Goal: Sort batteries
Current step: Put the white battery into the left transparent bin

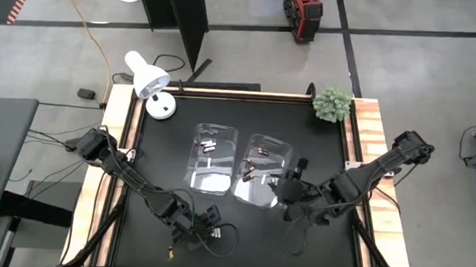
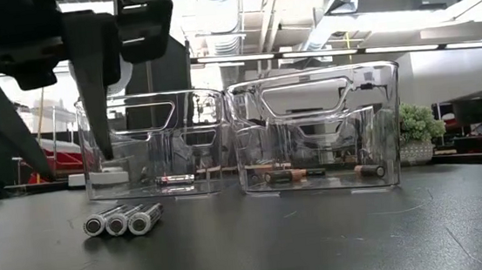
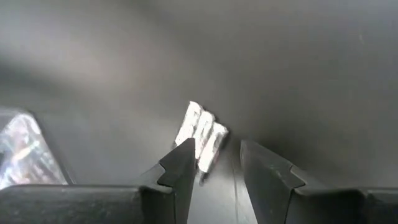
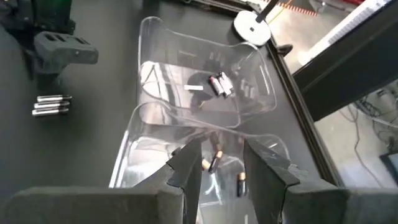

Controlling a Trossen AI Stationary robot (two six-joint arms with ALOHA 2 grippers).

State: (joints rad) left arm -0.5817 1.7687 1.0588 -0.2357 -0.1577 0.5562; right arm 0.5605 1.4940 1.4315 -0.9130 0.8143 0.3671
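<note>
Three silver batteries (image 2: 122,221) lie side by side on the black table top, near the left bin; they also show in the left wrist view (image 3: 202,137) and in the right wrist view (image 4: 53,106). My left gripper (image 3: 214,155) hangs open just above them, near the table's near edge (image 1: 203,229). My right gripper (image 4: 217,165) is open over the right clear bin (image 1: 262,170), which holds dark batteries with copper ends (image 4: 214,160). The left clear bin (image 1: 213,157) holds a few batteries (image 4: 219,84).
Both bins stand side by side mid-table (image 2: 241,135). A white desk lamp (image 1: 154,87) sits at the far left corner and a small green plant (image 1: 332,104) at the far right. Bare black mat lies near the near edge (image 2: 337,231).
</note>
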